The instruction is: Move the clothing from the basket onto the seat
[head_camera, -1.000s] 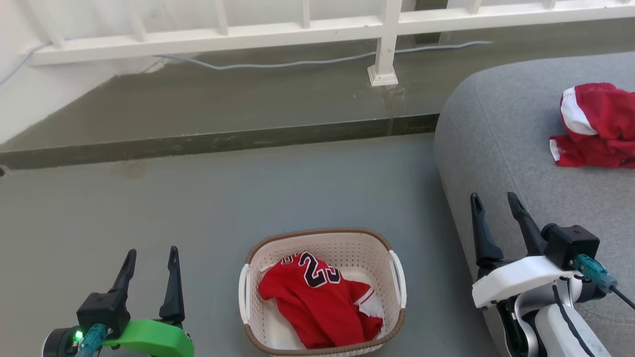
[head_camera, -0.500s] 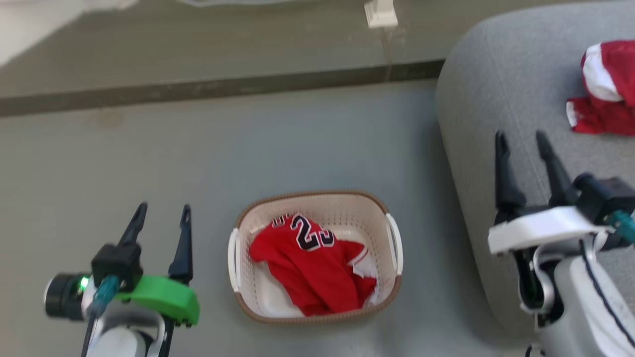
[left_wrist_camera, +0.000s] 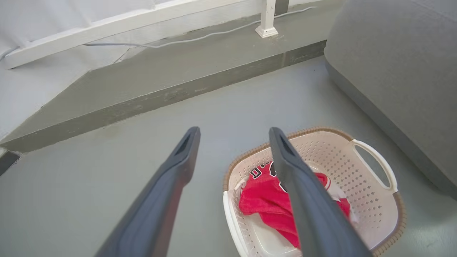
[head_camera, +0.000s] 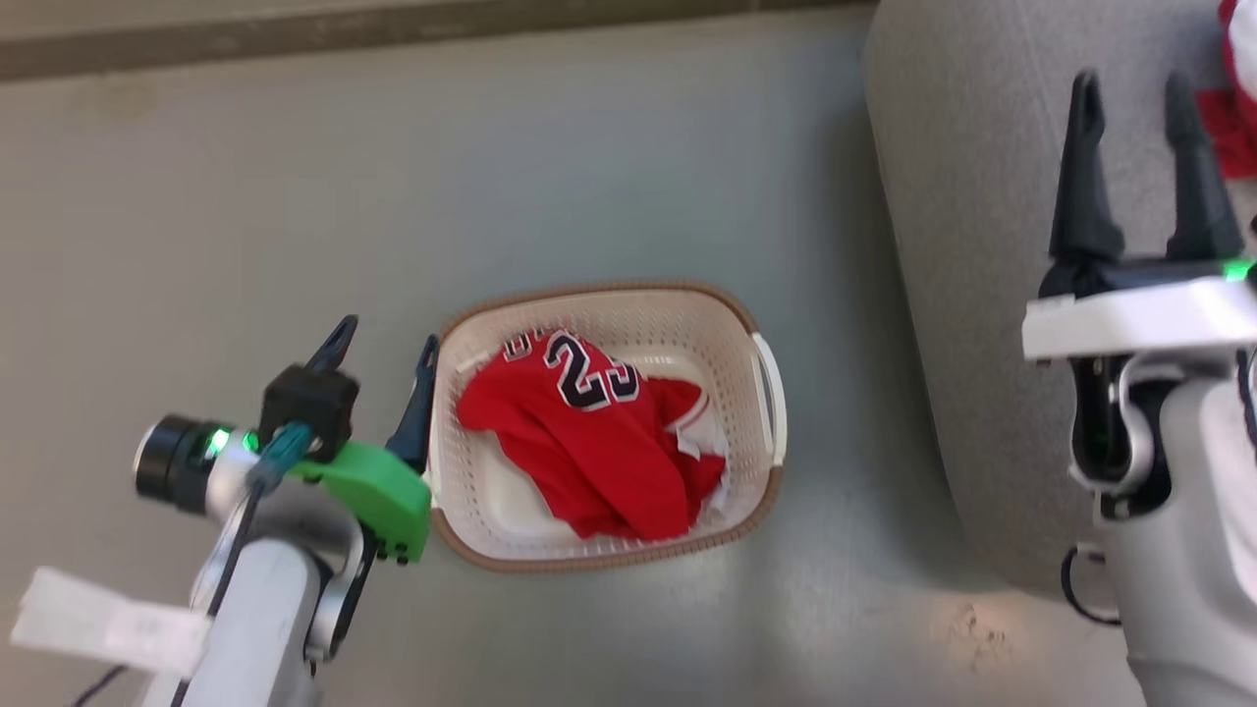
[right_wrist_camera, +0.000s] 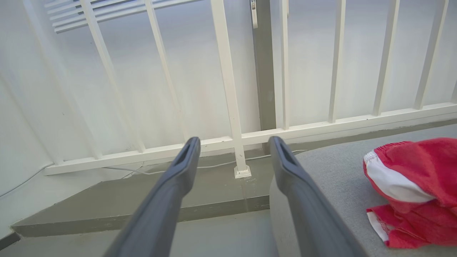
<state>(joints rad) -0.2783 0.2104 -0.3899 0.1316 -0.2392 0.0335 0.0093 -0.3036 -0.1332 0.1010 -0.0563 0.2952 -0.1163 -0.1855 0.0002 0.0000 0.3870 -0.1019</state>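
Red jersey (head_camera: 579,432) sat in basket (head_camera: 687,314) | shorts (right_wrist_camera: 410,178) lay on seat (head_camera: 962,196) | left pincer (head_camera: 388,334) gaped wide beside basket | right pincer (head_camera: 1131,83) wide too, over seat

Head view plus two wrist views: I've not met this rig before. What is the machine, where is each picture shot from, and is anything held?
It's a wheeled robot with two arms, each ending in two long dark fingers. The head view looks down from its head: the left gripper is beside the basket on the floor, the right gripper over the seat. Each wrist view looks along that gripper's own fingers. A red jersey numbered 23 lies in the basket; red shorts with a white stripe lie on the seat. Both grippers are open and hold nothing.
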